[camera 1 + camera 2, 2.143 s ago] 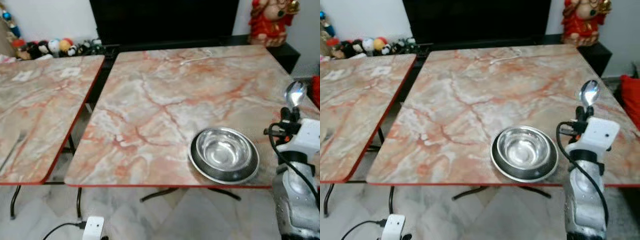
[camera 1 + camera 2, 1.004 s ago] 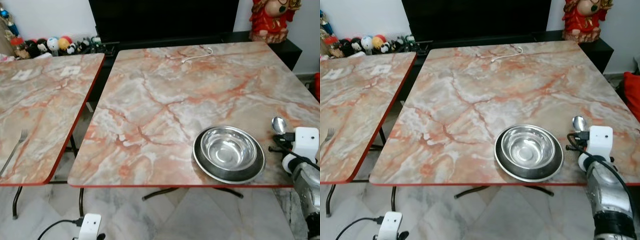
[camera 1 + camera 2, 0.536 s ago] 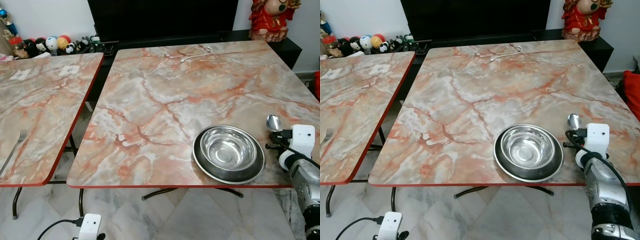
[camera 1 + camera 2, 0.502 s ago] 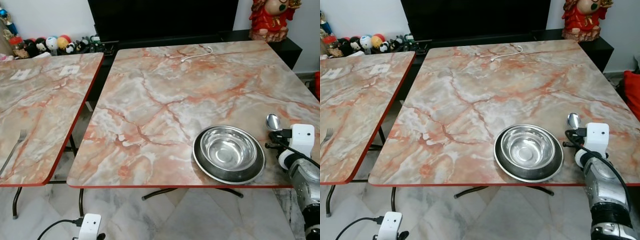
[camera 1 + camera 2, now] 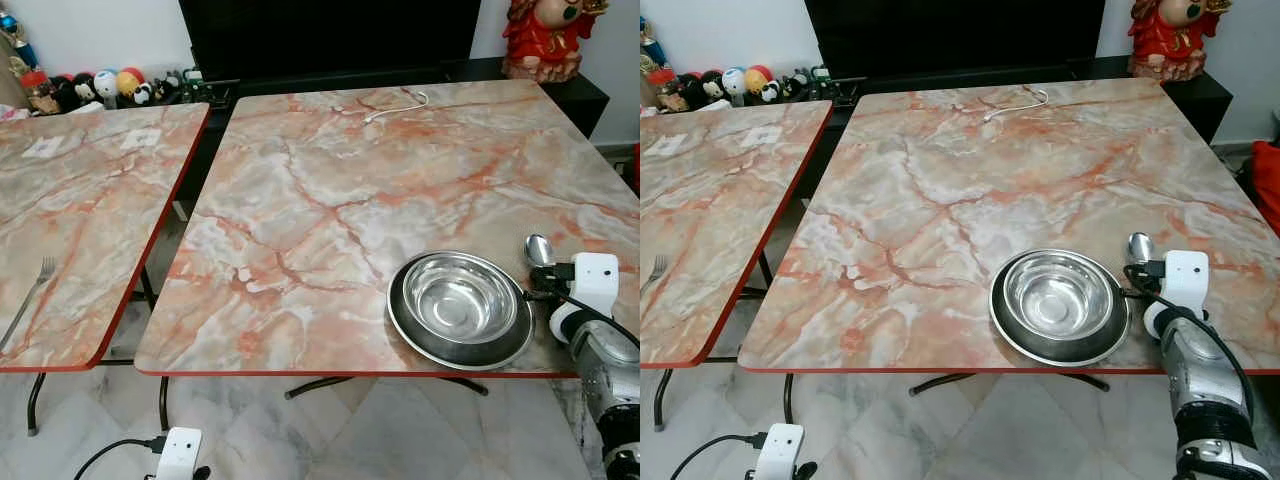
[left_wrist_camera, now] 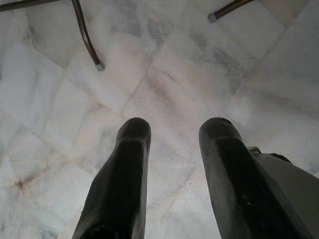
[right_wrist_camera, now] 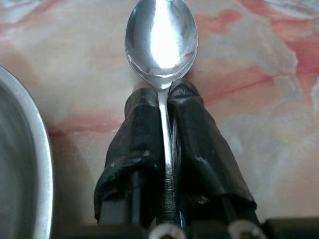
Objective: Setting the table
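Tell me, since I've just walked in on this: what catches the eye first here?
The steel bowl on its dark plate gleams near the front edge of the right marble table. Just right of it, the right gripper pinches a spoon low over the tabletop. A fork lies on the left table.

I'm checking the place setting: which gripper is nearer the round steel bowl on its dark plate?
Right. The right gripper, shut on the metal spoon, sits just beside the round steel bowl. The left gripper hangs open over the marble floor.
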Robot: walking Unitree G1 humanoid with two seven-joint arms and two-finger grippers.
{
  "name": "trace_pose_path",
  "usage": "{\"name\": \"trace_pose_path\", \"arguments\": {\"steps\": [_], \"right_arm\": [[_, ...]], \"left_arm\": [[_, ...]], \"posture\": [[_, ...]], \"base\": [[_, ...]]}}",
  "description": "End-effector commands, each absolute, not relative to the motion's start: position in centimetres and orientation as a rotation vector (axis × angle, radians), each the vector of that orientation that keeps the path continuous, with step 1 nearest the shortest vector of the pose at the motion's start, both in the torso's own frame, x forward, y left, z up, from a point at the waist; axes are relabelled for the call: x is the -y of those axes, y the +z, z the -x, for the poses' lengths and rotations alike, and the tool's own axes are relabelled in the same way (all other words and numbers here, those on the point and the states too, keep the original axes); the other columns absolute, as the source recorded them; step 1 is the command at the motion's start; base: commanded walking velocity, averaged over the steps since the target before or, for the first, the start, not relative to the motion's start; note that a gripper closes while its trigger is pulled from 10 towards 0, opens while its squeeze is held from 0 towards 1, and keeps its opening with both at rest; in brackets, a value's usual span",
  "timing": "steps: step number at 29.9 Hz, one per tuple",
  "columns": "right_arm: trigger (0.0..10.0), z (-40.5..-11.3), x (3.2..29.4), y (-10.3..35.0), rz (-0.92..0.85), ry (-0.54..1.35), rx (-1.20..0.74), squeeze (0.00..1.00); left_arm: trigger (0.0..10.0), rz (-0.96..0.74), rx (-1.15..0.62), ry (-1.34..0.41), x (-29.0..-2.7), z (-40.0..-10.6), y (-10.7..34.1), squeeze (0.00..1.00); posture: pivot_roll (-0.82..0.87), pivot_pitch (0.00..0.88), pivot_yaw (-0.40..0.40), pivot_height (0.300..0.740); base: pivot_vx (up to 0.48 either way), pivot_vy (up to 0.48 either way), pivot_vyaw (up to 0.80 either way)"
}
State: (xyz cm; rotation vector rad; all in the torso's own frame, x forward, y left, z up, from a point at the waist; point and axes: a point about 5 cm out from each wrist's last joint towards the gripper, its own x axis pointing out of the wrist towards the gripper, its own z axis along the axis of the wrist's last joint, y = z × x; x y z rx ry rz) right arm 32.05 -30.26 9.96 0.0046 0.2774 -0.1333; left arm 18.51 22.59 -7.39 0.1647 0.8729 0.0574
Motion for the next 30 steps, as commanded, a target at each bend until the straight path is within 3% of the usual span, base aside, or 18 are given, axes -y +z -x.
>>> {"name": "trace_pose_path", "arguments": {"steps": [1, 10, 11, 12, 13, 15, 18, 20, 30], "right_arm": [[10.0, -32.37, 29.84, 9.99, -0.012, -0.122, -0.270, 0.00], [10.0, -32.37, 29.56, 9.53, -0.018, -0.123, -0.282, 0.01], [10.0, -32.38, 29.54, 9.51, -0.018, -0.124, -0.283, 0.50], [10.0, -32.38, 29.53, 9.49, -0.018, -0.124, -0.284, 0.50], [10.0, -32.40, 29.48, 9.46, -0.019, -0.122, -0.285, 0.62], [10.0, -32.41, 29.45, 9.44, -0.019, -0.120, -0.286, 0.62], [10.0, -32.42, 29.42, 9.36, -0.019, -0.123, -0.288, 0.53], [10.0, -32.44, 29.42, 9.33, -0.018, -0.126, -0.289, 0.00], [10.0, -32.76, 29.61, 10.21, -0.020, -0.141, -0.233, 0.00]], "left_arm": [[10.0, -0.187, -0.908, 0.061, -23.35, -17.71, -7.63, 0.00], [10.0, -0.186, -0.908, 0.060, -23.34, -17.68, -7.65, 0.00], [10.0, -0.187, -0.909, 0.061, -23.36, -17.67, -7.65, 0.00], [10.0, -0.187, -0.909, 0.061, -23.38, -17.66, -7.65, 0.00], [10.0, -0.187, -0.909, 0.062, -23.39, -17.66, -7.64, 0.00], [10.0, -0.187, -0.909, 0.062, -23.40, -17.66, -7.64, 0.00], [10.0, -0.187, -0.909, 0.063, -23.42, -17.67, -7.63, 0.00], [10.0, -0.188, -0.909, 0.064, -23.45, -17.68, -7.62, 0.00], [10.0, -0.185, -0.912, 0.064, -23.43, -17.61, -7.66, 0.00]], "posture": [[-0.14, 0.083, 0.108, 0.740], [-0.13, 0.085, 0.108, 0.740], [-0.13, 0.084, 0.108, 0.740], [-0.13, 0.084, 0.108, 0.740], [-0.13, 0.083, 0.109, 0.740], [-0.13, 0.083, 0.109, 0.740], [-0.13, 0.083, 0.109, 0.740], [-0.13, 0.082, 0.108, 0.740], [-0.13, 0.082, 0.107, 0.740]], "base": [[0.000, 0.000, 0.00], [0.000, 0.000, 0.00], [0.000, 0.000, 0.00], [0.000, 0.000, 0.00], [0.000, 0.000, 0.00], [0.000, 0.000, 0.00], [0.000, 0.000, 0.00], [0.000, 0.000, 0.00], [0.000, 0.000, 0.00]]}}
